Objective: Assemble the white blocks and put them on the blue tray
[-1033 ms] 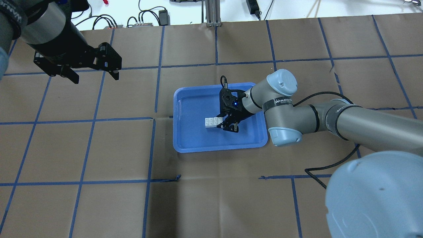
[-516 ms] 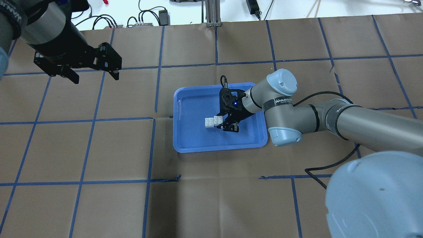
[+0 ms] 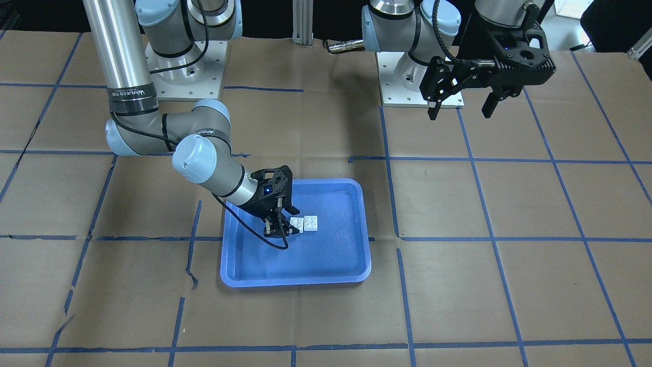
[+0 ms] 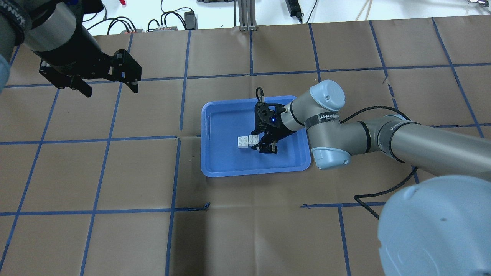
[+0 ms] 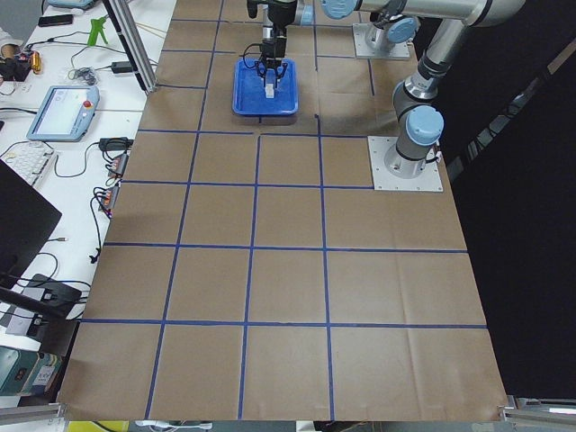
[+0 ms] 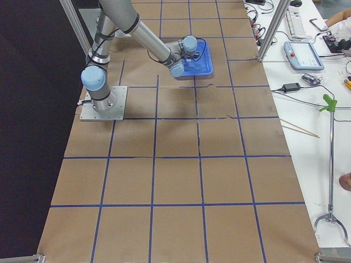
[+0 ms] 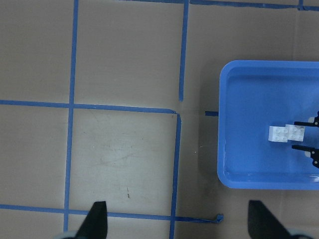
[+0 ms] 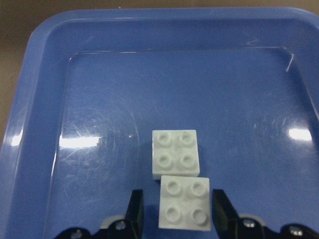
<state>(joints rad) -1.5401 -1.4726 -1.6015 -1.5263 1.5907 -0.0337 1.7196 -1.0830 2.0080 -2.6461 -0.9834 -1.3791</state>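
Found the two white blocks (image 8: 177, 169) touching, side by side, near the middle of the blue tray (image 8: 99, 99), with the right gripper (image 8: 177, 221) low over the tray, fingers spread either side of one block without clamping it, and the left gripper (image 4: 111, 92) spread wide, well apart from the tray.

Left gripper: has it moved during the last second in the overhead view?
No. The left gripper hangs open over the same crossing of blue tape lines as before, with no shift against them.
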